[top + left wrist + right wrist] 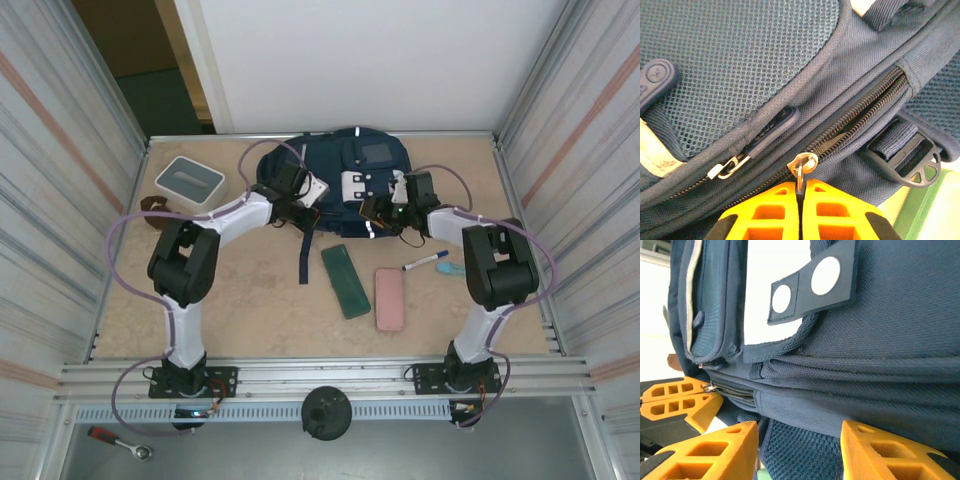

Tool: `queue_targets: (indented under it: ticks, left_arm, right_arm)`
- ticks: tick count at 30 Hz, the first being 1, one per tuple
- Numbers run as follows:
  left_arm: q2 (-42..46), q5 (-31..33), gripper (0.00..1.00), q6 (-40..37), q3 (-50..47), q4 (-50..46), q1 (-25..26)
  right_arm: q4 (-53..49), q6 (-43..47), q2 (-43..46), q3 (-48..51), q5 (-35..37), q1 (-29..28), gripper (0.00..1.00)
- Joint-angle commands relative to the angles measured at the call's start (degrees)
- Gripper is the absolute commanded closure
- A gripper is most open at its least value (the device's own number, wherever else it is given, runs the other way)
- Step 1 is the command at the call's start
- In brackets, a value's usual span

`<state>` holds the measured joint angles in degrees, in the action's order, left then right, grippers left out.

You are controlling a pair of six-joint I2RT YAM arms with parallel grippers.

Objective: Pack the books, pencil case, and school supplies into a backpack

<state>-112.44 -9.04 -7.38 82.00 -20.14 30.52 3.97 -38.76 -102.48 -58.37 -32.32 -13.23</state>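
The navy backpack (345, 160) lies at the back middle of the table. My left gripper (801, 186) is shut on the metal ring of a zipper pull (805, 163) on the bag's side; the zip stands parted from that slider up to the right. In the top view the left gripper (313, 192) sits at the bag's near left edge. My right gripper (800, 440) is open, its orange fingers (722, 450) astride the bag's mesh and seam, at its near right edge (378, 208). A dark green pencil case (345, 281), a pink oblong case (389, 298) and a white marker with a blue cap (425, 262) lie on the table. The books are hidden.
A white-and-grey square box (189, 180) stands at the back left, with a brown object (152, 205) beside it. A small teal item (452, 268) lies by the right arm. A dark strap (303, 255) trails from the bag toward me. Pale striped panels close both sides.
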Motion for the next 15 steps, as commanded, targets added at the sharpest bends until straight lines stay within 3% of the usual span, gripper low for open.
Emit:
queue_targets:
  ticks: [1,8,15]
  left_arm:
    - [3.4,-1.7,1.0,2.2,-0.4,1.0,0.1]
    - [3.7,-2.9,1.0,2.5,-0.2,2.1,0.4]
    - [3.3,-4.5,1.0,2.5,0.1,2.9,1.0]
  right_arm:
    - [-4.8,-0.7,4.3,-0.3,5.2,-2.4,0.52]
    - [2.0,-16.0,7.6,3.7,12.0,-7.7,0.46]
    - [4.7,-27.3,3.6,3.0,15.4,-9.9,0.45]
